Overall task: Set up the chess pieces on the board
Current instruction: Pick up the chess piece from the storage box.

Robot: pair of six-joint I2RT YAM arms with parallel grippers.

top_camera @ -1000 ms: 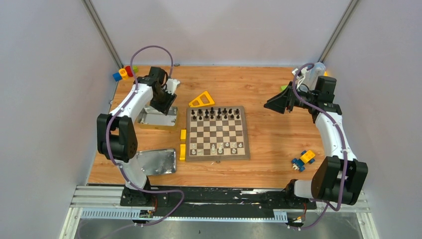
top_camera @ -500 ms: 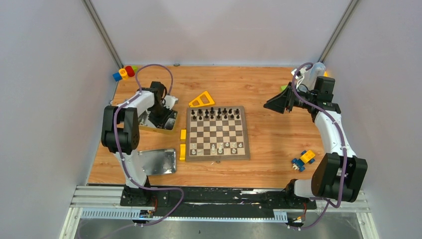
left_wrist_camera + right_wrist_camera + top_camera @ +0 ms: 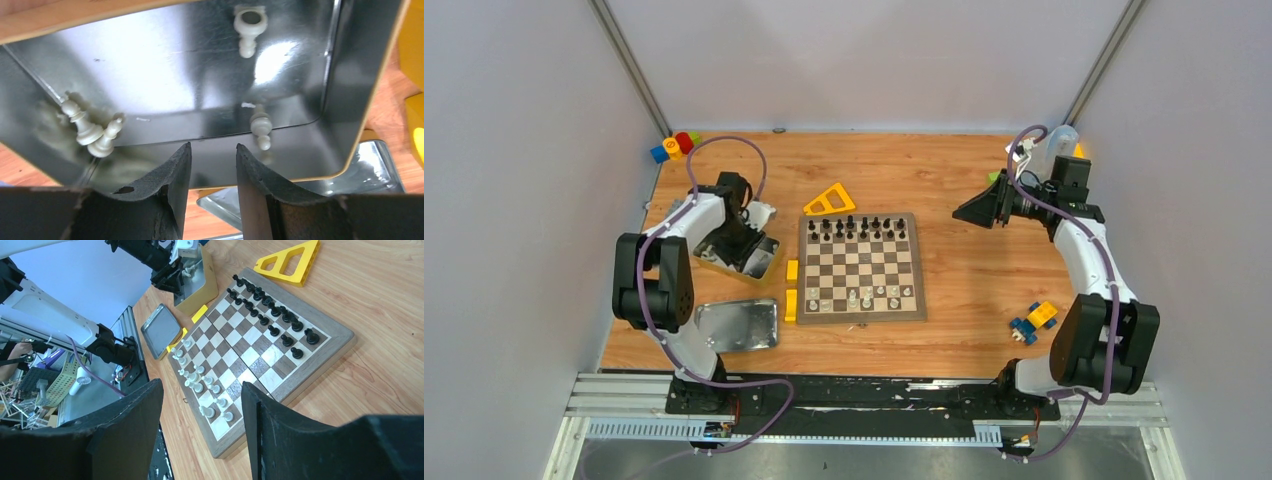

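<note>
1. Top view: the left gripper (image 3: pixel 742 243) is down inside an open tin (image 3: pixel 769 262) that sits just left of the board (image 3: pixel 861 318). This view does not show how its jaws stand or what lies under it. The tin's lid (image 3: pixel 737 325) lies closer to that arm's base than the gripper does. Yellow blocks (image 3: pixel 790 305) sit between the tin and the board. The right gripper (image 3: pixel 969 212) hangs off the board's right edge, well apart from it, with its fingers pointing towards it. Black pieces (image 3: pixel 854 228) stand along the board's far rows and white pieces (image 3: pixel 861 297) along the near rows.

2. Left wrist view: this one shows what the top view hides. The left gripper's fingers (image 3: pixel 175 175) stand a narrow gap apart with nothing between them. Four loose pale pieces (image 3: pixel 261 131) lie on the tin floor. One is just ahead of the right-hand fingertip, a touching pair is off beyond the left-hand finger, and one is far ahead by the far wall.

3. Right wrist view: the right gripper's jaws are spread wide and empty. The board lies ahead of them and below, with its white rows nearer the fingertips and the black rows farther off. Beyond the board are a yellow triangle (image 3: pixel 290 260) and the tin with the left gripper in it.
</note>
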